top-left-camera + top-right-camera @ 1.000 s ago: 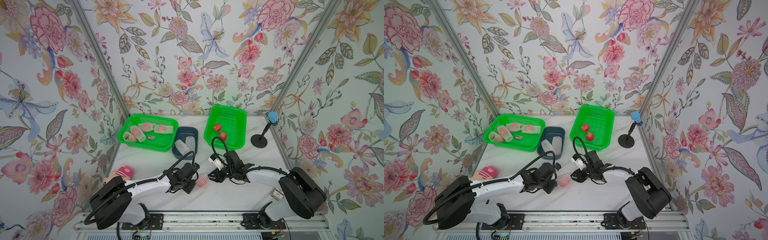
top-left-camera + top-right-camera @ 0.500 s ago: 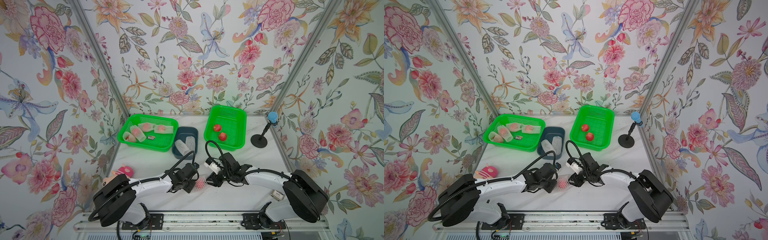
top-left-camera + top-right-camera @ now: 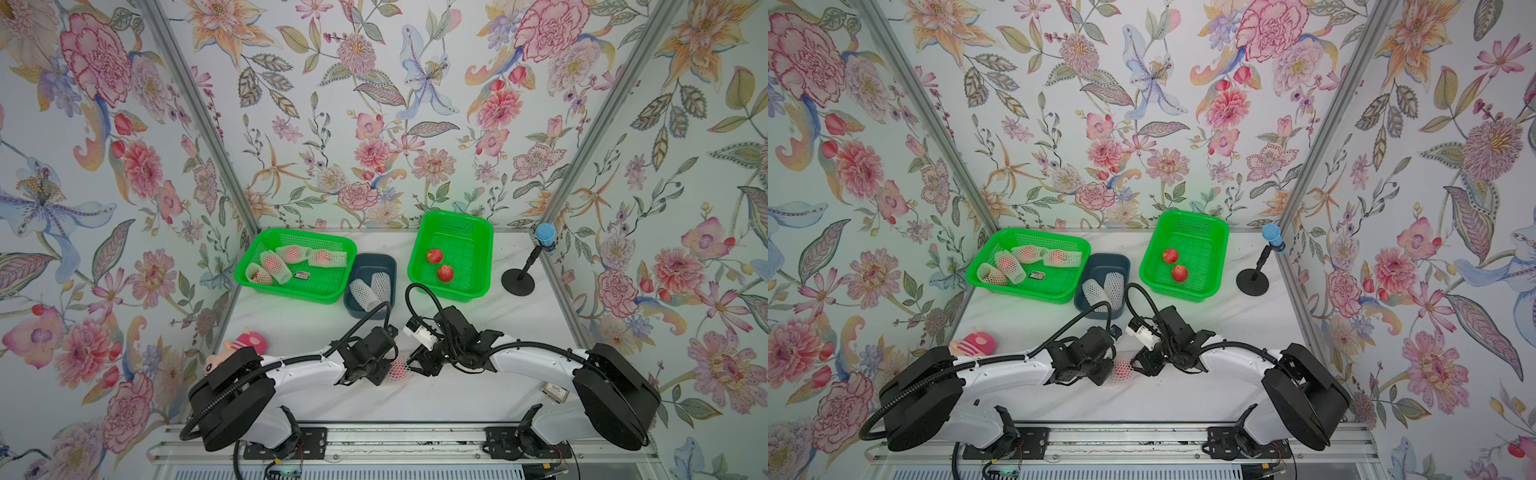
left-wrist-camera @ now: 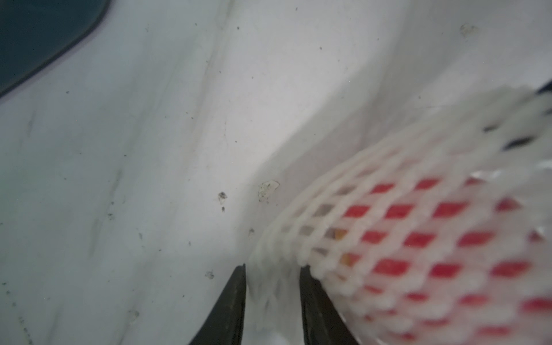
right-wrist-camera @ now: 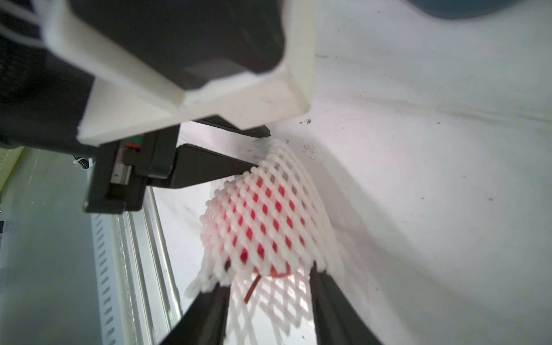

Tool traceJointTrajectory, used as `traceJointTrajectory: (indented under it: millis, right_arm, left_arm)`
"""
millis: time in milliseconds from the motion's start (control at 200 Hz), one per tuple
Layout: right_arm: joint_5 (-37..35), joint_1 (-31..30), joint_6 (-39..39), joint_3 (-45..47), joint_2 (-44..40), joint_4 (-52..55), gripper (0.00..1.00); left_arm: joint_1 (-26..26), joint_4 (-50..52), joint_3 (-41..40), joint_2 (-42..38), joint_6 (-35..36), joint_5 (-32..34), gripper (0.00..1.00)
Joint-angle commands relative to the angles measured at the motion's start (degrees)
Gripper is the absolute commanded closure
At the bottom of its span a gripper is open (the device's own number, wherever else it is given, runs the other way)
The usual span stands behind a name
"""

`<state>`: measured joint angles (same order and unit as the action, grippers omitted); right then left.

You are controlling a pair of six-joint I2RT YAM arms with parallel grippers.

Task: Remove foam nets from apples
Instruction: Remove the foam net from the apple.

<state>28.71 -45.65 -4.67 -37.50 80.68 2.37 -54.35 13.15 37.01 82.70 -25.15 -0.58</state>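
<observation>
A red apple [image 3: 398, 370] in a white foam net [image 5: 286, 179] lies on the white table between my two grippers, near the front edge. My left gripper [image 3: 384, 372] is shut on one bunched end of the foam net [image 4: 418, 167]. My right gripper [image 5: 268, 280] stands open, one finger on either side of the net's loose other end, where the apple's stem shows. Both top views show the right gripper [image 3: 1138, 365] touching the netted apple [image 3: 1121, 369]. Several more netted apples [image 3: 291, 259] lie in the left green basket [image 3: 266, 286].
Two bare apples [image 3: 434, 256] lie in the right green basket [image 3: 482, 257]. Between the baskets a dark blue bin [image 3: 365, 262] holds two empty nets [image 3: 368, 291]. A pink plush toy [image 3: 245, 343] lies at the left, a black stand [image 3: 519, 282] at the back right.
My right gripper has moved in towards the netted apple and its jaws have widened. The left gripper keeps its hold on the net, and the apple sits a little nearer the front.
</observation>
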Motion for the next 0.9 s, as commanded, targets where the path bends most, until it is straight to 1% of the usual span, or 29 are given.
traceJointTrajectory:
  millis: [0, 235, 405, 515, 746, 831, 896]
  right_arm:
    - [-1.4, -0.2, 1.6, -1.2, -2.2, 1.1, 0.54]
    - [0.6, -0.7, 1.7, -1.7, -0.5, 0.2, 0.60]
    - [1.2, -0.9, 1.5, -2.0, 2.0, -0.9, 0.60]
    - [2.0, -1.2, 1.3, -2.3, 3.5, -2.2, 0.55]
    - [2.8, -2.7, 1.7, -4.6, 7.0, -2.8, 0.37]
    - [2.4, -3.3, 1.8, -5.9, 8.9, -2.5, 0.31]
    - [2.0, -3.9, 1.8, -6.7, 10.2, -2.4, 0.29]
  left_arm:
    - [-0.1, -0.3, -0.8, 0.7, -0.9, 1.8, 0.67]
    - [0.1, -0.6, -0.5, 1.0, -0.7, 1.7, 0.66]
    - [0.2, -0.4, -0.7, 0.8, -0.7, 1.8, 0.67]
    - [0.3, -0.4, -0.7, 0.7, -0.6, 1.9, 0.66]
    - [0.4, -0.7, -0.7, 0.7, -0.5, 2.0, 0.67]
    - [0.5, -0.7, -0.6, 0.8, -0.2, 2.1, 0.66]
    - [0.8, -0.6, -0.6, 0.7, -0.1, 2.2, 0.67]
